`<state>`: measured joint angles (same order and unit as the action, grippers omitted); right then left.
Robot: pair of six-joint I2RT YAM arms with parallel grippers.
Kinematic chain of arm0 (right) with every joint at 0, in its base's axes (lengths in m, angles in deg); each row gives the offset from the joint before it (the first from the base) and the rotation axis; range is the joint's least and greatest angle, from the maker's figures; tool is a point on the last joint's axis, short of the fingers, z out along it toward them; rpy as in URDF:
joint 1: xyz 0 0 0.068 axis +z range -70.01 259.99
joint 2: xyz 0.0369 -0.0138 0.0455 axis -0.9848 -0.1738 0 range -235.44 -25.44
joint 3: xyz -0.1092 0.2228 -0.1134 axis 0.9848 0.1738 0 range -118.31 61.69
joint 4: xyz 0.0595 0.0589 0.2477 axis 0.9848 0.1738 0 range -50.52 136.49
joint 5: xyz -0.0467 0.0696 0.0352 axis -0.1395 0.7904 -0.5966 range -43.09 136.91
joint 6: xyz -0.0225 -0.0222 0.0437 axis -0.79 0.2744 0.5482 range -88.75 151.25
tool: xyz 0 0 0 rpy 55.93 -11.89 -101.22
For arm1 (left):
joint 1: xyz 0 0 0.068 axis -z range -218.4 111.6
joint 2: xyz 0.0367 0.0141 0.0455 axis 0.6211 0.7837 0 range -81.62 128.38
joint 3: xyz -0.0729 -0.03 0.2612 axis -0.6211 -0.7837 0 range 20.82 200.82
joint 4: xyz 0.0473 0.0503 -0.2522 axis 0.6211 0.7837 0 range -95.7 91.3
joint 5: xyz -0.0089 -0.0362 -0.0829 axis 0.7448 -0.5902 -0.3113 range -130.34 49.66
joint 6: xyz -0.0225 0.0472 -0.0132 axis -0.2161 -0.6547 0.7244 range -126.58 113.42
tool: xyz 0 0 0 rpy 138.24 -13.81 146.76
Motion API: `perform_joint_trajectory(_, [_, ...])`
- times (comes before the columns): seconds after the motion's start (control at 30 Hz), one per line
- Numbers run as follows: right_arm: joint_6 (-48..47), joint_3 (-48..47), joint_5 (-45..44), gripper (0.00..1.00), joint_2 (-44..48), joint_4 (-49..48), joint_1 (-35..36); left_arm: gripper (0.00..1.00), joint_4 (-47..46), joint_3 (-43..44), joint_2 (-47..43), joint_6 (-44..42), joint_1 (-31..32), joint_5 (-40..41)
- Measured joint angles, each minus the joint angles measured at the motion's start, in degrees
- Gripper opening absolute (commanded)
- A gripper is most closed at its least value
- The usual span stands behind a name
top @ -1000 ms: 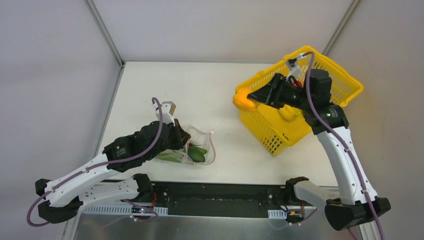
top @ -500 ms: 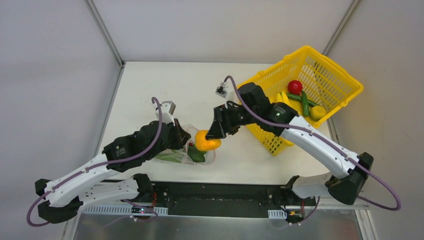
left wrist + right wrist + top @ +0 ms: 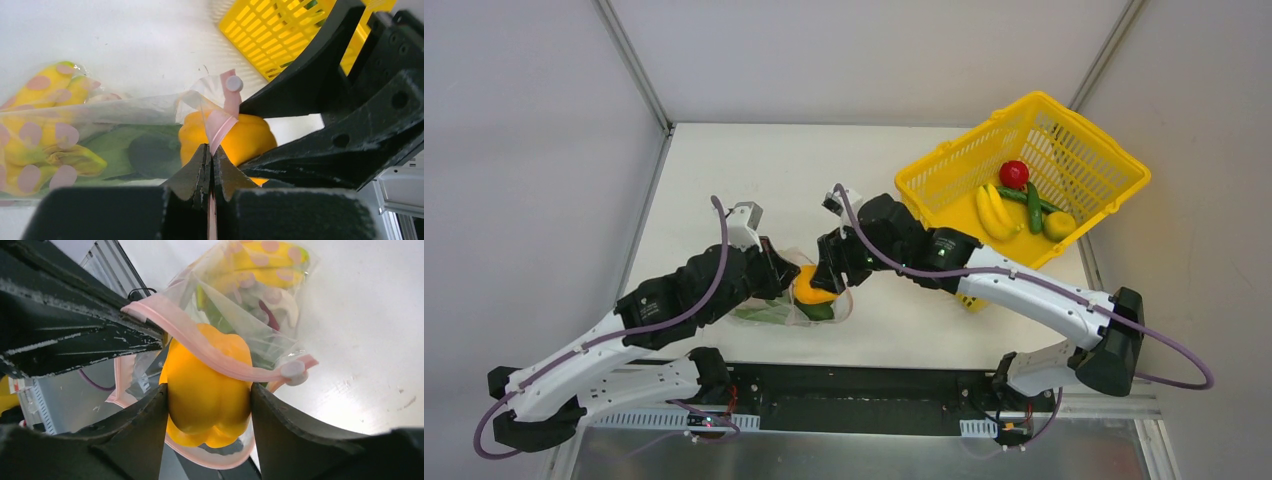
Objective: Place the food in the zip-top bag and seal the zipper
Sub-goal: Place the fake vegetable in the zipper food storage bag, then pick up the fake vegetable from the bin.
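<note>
Orange-yellow plastic toy bell pepper (image 3: 207, 385): clamped by its sides between the two black fingers of the right gripper (image 3: 209, 415), jaws about half spread. It sits at the mouth of the bag, with the upper lip draped over its top.

Clear crinkly zip-top bag with pink printed dots (image 3: 769, 312): held up by the left gripper above the white table (image 3: 724, 180) near the front edge, between the two arms, with its mouth facing the right arm. Contents seen through the film are dark green toy produce (image 3: 145, 150) and a yellow piece further in.

Thin red-pink zipper strip (image 3: 200, 347): unsealed, with the two lips apart around the pepper. A round pale slider tab (image 3: 292, 371) sits at one end.

Left gripper (image 3: 210, 165): jaws pressed together, pinching the strip at the mouth edge.

Yellow mesh plastic basket (image 3: 1079, 150): stands at the far right of the table, well apart from the bag. It holds a red tomato (image 3: 1014, 174), a yellow banana bunch (image 3: 994, 212) and slim green pods (image 3: 1031, 205).
</note>
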<state>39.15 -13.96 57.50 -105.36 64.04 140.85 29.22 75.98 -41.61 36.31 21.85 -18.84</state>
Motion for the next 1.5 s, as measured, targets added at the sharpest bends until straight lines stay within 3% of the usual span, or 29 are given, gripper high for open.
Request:
perform_joint_trajectory(0.1, [-0.52, 4.26, -2.08, 0.63, 1.44, -7.52, 2.32, 0.02, 0.02, 0.00, -1.25, 0.02, -0.35, 0.02])
perform_joint_trajectory(0.3, [-2.16, 6.36, -3.67, 0.79, 1.55, -14.97, 4.96, 0.02, 0.00, 0.00, -3.74, 0.37, -0.35, 0.70])
perform_joint_trajectory(0.47, [-2.95, 6.60, -2.34, 0.79, 1.68, -18.82, 5.53, 0.02, 0.07, -0.02, -5.81, 1.27, -0.35, 2.99])
perform_joint_trajectory(0.53, [-3.04, 6.95, -2.21, 0.85, 2.38, -19.26, 5.55, 0.02, 0.07, -0.02, -6.49, 1.49, -0.35, 3.69])
perform_joint_trajectory(0.73, [-4.07, 8.07, -5.14, 0.80, 10.67, -18.97, 5.55, 0.01, -0.24, -1.97, -9.94, 3.08, -0.35, 7.65])
perform_joint_trajectory(0.83, [-4.61, 8.07, -10.69, 0.80, 16.55, -18.91, 5.57, 0.01, 0.04, -2.86, -12.02, 3.72, -0.35, 9.49])
perform_joint_trajectory(0.97, [-4.94, 7.19, -25.09, 0.81, 20.50, -16.55, 3.69, 0.01, 0.42, -2.86, -12.00, 4.13, -0.35, 10.60])
perform_joint_trajectory(1.1, [-2.36, 4.61, -33.64, 0.80, 18.78, -9.20, -12.00, 0.01, 0.44, -2.86, -10.45, 4.11, -0.35, 10.27])
perform_joint_trajectory(1.3, [2.21, 4.68, -28.70, 0.86, 13.66, 0.90, -45.62, 0.01, 0.39, -2.86, -8.35, 4.07, -0.35, 8.96])
perform_joint_trajectory(1.4, [3.48, 4.79, -23.69, 0.91, 10.01, 4.35, -54.88, 0.01, 0.42, -2.84, -7.69, 4.02, -0.35, 8.41])
perform_joint_trajectory(1.5, [3.76, 4.79, -18.97, 0.91, 6.34, 7.96, -57.99, 0.01, 0.48, -2.84, -7.26, 4.00, -0.35, 7.69])
